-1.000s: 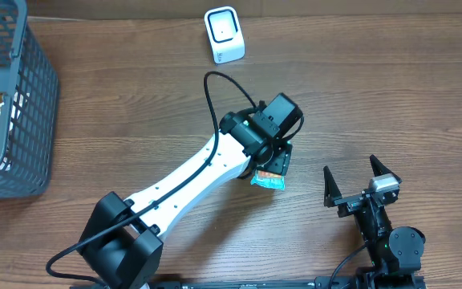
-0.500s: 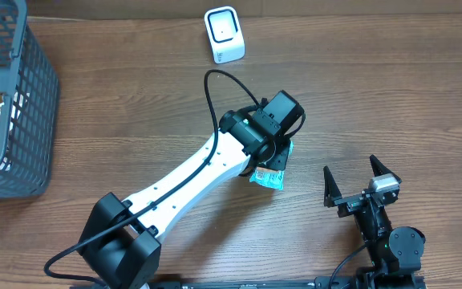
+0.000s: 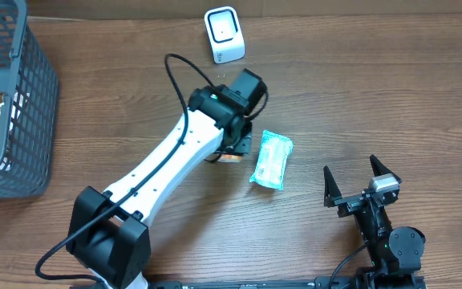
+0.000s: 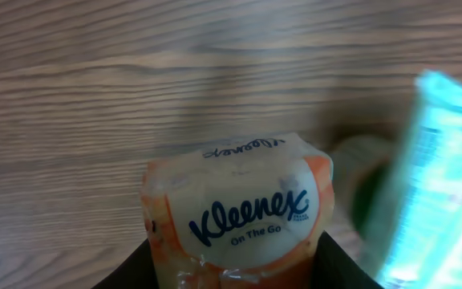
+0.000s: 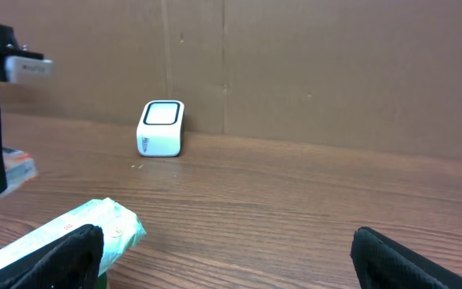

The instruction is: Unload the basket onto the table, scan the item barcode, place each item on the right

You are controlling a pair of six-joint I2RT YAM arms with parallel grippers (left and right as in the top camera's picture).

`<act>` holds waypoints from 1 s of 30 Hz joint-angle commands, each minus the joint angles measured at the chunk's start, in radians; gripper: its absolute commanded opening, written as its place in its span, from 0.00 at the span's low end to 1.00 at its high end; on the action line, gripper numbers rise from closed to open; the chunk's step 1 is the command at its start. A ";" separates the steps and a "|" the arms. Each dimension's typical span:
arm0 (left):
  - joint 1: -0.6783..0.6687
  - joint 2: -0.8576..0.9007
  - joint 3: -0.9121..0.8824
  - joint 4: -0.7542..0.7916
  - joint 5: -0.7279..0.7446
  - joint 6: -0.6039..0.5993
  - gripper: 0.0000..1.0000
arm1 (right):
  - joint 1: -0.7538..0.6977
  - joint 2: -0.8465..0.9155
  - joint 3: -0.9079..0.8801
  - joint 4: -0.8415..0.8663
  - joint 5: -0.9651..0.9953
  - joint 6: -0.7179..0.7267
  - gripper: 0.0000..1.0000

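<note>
Left pincer [image 3: 236,152], clamped on the Kleenex pack [image 4: 239,209], has swung off the teal pack [image 3: 272,160] lying on the table [image 3: 391,88] toward the scanner [image 3: 224,34], so scanning seems next; right pincer [image 3: 359,183] wide open

Overhead looks straight down; left wrist, close, looks down onto the Kleenex pack [image 4: 239,213]; right wrist, low, faces the far scanner [image 5: 161,128], shared with overhead.

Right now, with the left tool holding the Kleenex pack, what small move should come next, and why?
Probably carry the Kleenex pack toward the scanner: the left tool grips it, the scanner stands farther back, and only its brand face shows.
</note>
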 commanded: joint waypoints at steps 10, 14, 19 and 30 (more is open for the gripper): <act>0.063 0.004 -0.269 0.192 -0.054 -0.031 0.39 | 0.003 -0.010 -0.011 0.003 0.000 -0.005 1.00; 0.084 0.004 -0.318 0.246 -0.055 -0.033 0.39 | 0.003 -0.010 -0.011 0.003 0.000 -0.005 1.00; 0.096 0.004 -0.337 0.269 -0.055 -0.032 0.48 | 0.003 -0.010 -0.011 0.003 0.000 -0.005 1.00; 0.085 -0.003 -0.037 0.098 0.182 0.178 0.58 | 0.003 -0.010 -0.011 0.003 0.000 -0.005 1.00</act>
